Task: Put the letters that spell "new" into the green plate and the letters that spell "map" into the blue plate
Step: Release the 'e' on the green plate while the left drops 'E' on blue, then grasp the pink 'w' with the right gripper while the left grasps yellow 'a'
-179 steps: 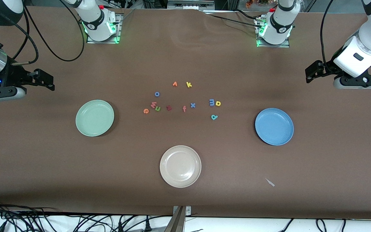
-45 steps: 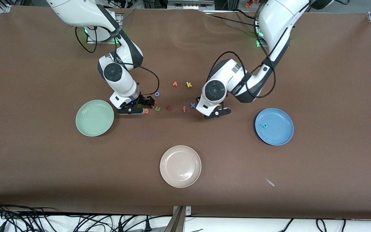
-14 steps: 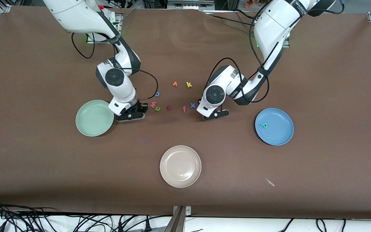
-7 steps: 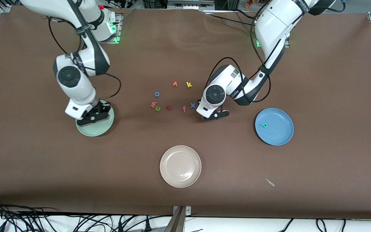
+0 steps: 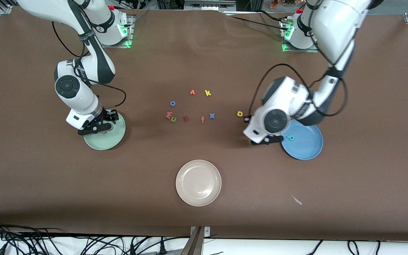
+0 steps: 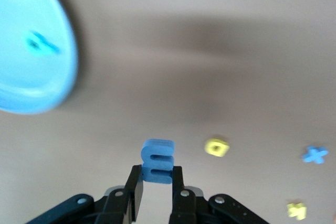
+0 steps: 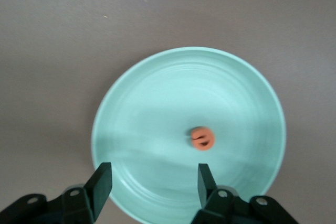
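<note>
My right gripper (image 5: pixel 96 128) hangs open over the pale green plate (image 5: pixel 111 140). The orange e (image 7: pixel 202 138) lies loose in the green plate (image 7: pixel 131 93), apart from the right gripper (image 7: pixel 154 174). My left gripper (image 6: pixel 157 169) is shut on the blue-violet m (image 6: pixel 157 159). That left gripper (image 5: pixel 266 140) is over the table at the blue plate's (image 5: pixel 308 147) rim. The teal p (image 5: pixel 290 137) lies in the blue plate. The yellow a (image 5: pixel 239 113), pink w (image 5: pixel 169 114) and green n (image 5: pixel 173 119) lie on the table between the plates.
Other letters lie mid-table: a dark red z (image 5: pixel 186 118), salmon f (image 5: pixel 202 119), blue x (image 5: pixel 211 115), blue o (image 5: pixel 172 103), an orange letter (image 5: pixel 192 92) and yellow k (image 5: pixel 208 93). A cream-white plate (image 5: pixel 198 182) sits nearer the front camera.
The right gripper opened over the green plate and the orange e now lies in it. The left arm carried the m from the letters toward the blue plate, uncovering the yellow a.
</note>
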`<act>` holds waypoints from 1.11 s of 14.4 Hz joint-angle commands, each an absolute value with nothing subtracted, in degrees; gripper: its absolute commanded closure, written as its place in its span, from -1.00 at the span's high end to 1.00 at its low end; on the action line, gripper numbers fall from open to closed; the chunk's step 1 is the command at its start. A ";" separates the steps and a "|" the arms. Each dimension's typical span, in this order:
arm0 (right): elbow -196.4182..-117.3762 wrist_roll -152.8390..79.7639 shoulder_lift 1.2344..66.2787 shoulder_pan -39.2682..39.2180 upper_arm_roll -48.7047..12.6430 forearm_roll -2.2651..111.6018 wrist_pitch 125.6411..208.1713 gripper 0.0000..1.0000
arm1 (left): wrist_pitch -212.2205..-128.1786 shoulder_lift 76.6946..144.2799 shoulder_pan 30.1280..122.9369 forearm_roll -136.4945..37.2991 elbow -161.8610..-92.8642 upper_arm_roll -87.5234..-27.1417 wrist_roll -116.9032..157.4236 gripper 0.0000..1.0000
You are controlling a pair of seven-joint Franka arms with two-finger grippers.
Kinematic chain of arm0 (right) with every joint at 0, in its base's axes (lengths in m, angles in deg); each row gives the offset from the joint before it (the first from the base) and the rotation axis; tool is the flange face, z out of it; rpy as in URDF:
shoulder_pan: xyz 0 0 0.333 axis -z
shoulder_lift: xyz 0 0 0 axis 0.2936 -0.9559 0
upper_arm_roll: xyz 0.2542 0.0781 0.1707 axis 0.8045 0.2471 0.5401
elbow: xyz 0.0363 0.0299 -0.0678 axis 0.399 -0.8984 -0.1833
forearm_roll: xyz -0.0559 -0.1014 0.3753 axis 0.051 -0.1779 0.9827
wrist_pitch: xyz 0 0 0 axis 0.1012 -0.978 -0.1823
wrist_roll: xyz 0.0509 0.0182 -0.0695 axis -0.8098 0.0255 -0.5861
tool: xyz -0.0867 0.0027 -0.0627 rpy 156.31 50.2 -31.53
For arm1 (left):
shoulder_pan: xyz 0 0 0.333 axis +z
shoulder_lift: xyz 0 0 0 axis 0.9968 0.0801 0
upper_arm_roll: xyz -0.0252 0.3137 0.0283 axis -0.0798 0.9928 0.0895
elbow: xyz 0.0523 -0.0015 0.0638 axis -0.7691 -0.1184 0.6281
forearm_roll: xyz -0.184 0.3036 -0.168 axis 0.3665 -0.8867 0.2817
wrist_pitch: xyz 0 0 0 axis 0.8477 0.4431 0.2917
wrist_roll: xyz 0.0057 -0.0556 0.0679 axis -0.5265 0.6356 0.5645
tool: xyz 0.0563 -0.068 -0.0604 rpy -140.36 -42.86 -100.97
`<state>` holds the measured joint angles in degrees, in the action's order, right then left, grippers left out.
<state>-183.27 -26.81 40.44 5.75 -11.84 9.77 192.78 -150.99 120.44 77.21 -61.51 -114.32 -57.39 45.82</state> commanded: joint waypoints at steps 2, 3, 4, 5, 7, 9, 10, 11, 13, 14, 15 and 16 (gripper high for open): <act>-182.86 -11.08 39.56 5.30 -5.22 10.79 194.28 0.50 | -148.66 119.67 83.11 -68.94 -114.84 -57.64 32.56 -1.00; -182.51 -6.15 38.86 4.77 -3.63 10.79 195.15 0.50 | -148.66 120.02 85.21 -70.09 -115.01 -57.64 29.75 -1.00; -182.42 -1.67 38.33 3.38 -3.01 10.88 196.12 0.49 | -149.18 120.54 87.49 -70.45 -115.01 -57.64 27.28 -1.00; -182.42 2.73 37.80 1.80 -2.83 10.88 197.09 0.49 | -149.45 121.85 89.87 -70.72 -115.01 -57.64 25.08 -1.00; -182.42 10.82 37.01 0.03 -1.43 10.88 198.67 0.49 | -151.99 123.62 93.22 -70.72 -115.97 -57.73 20.86 -1.00; -182.42 17.07 35.35 -0.94 -0.54 10.88 201.65 0.49 | -153.14 123.89 93.76 -70.63 -117.56 -57.64 20.40 0.41; -182.42 19.71 34.20 -2.08 -0.54 10.88 203.84 0.48 | -153.06 123.80 93.84 -70.37 -117.65 -57.81 20.49 0.99; -182.42 21.91 33.32 -3.13 -0.54 10.88 205.69 0.48 | -152.71 123.45 93.50 -69.93 -117.65 -58.08 21.10 1.00; -181.98 25.17 32.18 -4.72 -0.54 10.70 207.55 0.48 | -151.57 122.75 92.97 -69.66 -117.56 -59.47 23.11 1.00; -181.63 25.44 31.74 -5.16 -0.54 10.70 207.64 0.48 | -150.87 122.57 92.97 -69.66 -117.56 -60.96 25.21 1.00; -181.63 25.62 31.47 -5.34 -0.54 10.53 207.73 0.47 | -150.34 122.48 92.97 -69.66 -117.48 -62.89 28.11 1.00; -181.63 25.62 31.21 -5.69 -0.54 10.53 207.99 0.47 | -150.33 122.48 92.97 -69.40 -117.39 -65.18 31.96 1.00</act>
